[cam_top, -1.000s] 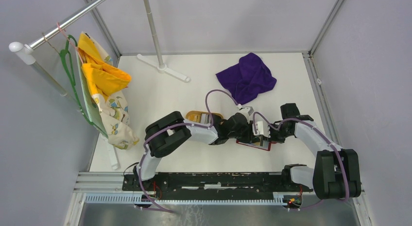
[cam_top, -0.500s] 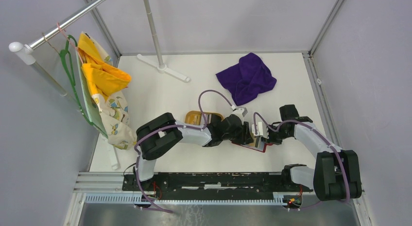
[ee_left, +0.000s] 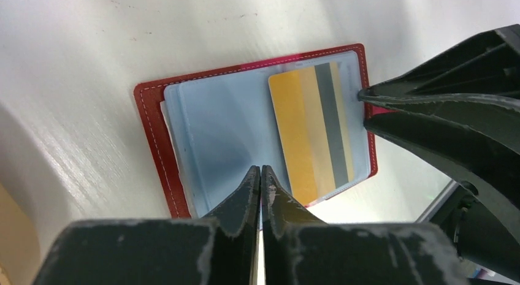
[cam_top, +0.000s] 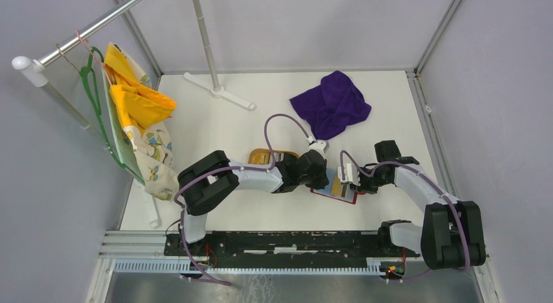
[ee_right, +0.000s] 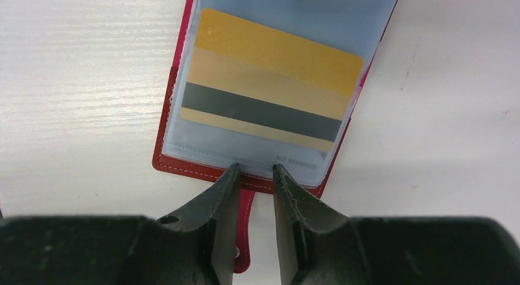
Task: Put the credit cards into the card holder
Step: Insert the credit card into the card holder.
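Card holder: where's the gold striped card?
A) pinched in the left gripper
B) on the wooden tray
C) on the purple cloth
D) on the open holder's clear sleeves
D: the gold card lies within the open red card holder, and the left gripper is shut with no card in it.

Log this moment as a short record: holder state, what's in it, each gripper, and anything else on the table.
card holder: lying open on the white table, clear sleeves up
credit card: gold with dark stripe, tucked in a sleeve
left gripper: shut, tips over the holder's sleeve
right gripper: narrowly parted at the tab edge, grip unclear
other: purple cloth at the far side
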`<state>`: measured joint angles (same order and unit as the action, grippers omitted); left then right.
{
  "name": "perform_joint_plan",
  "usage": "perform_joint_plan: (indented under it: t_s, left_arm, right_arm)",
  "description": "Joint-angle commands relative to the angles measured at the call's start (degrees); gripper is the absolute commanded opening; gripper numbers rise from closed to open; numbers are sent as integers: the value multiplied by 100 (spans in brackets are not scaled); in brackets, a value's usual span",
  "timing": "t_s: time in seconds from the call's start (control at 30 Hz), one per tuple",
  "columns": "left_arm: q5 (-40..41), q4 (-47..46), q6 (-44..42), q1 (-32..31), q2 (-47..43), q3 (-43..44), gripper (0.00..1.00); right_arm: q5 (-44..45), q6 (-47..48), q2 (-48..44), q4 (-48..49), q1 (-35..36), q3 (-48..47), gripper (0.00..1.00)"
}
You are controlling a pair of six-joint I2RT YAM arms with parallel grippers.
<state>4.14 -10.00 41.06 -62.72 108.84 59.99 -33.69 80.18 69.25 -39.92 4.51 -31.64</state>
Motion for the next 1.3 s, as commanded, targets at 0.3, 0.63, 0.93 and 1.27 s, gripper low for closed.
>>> perform_joint_plan:
  t_s: [0.3,0.63,0.93,1.27]
  left_arm:
    - [-572,0,-351,7,641,799,6]
    - [-1187,-471,-63,-93,925,942,6]
    - [-446,-288,-244,-80,287,559,13]
    - [317,-182,-883,-81,-1284,-297,15]
  right_arm:
    - [-146,-62,-30,71,46,35,32]
    - [-210,-96,-52,73,55,18,32]
    - [-461,-87,-343,-56,-16,-122,33]
    - [-1485,63,-1340,-486,-193,-696,37]
